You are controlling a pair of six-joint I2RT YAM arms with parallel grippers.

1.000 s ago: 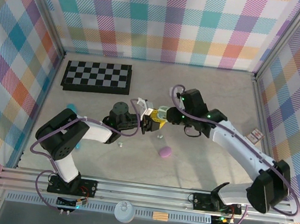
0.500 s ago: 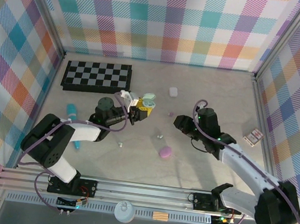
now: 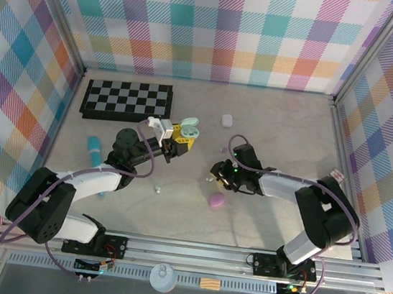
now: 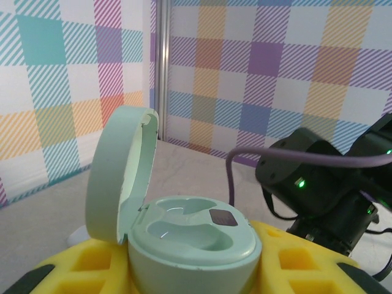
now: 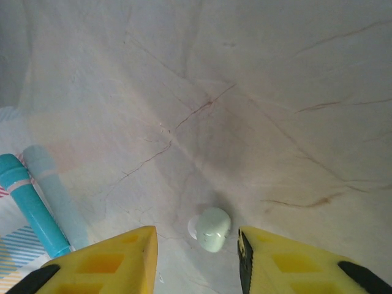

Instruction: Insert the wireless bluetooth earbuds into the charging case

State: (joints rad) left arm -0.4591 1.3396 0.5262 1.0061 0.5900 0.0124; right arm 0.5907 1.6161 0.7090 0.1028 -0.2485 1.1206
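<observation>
Two yellow fingers (image 4: 300, 260) of my left pincer (image 3: 178, 140) are clamped on the base of the mint-green charging case (image 4: 193, 242). They hold it upright, with its lid (image 4: 119, 174) swung up on the left side. Through that wrist camera I look straight into the two hollows in its top, one of them with a small dark patch. From above, this case sits just to the right of the chessboard (image 3: 127, 99), and the black right arm (image 4: 318, 190) is low and near beyond it. My right pincer (image 5: 197, 237) is down at the table (image 5: 275, 92) with its jaws standing apart and gripping nothing. A pale green earbud (image 5: 210, 228) lies on the surface between the two fingertips, closer to the right-hand one, with a sliver of table showing on each side. Just nearer to me from that pincer is a purple case (image 3: 216, 200). Farther off, a tiny purple earbud (image 3: 223, 150) lies beside the arm's cable, with a white case (image 3: 227, 120) beyond it. A white earbud (image 3: 156, 189) lies to the right of the left forearm, and a teal cylinder (image 3: 95, 149) lies partly under that forearm.
</observation>
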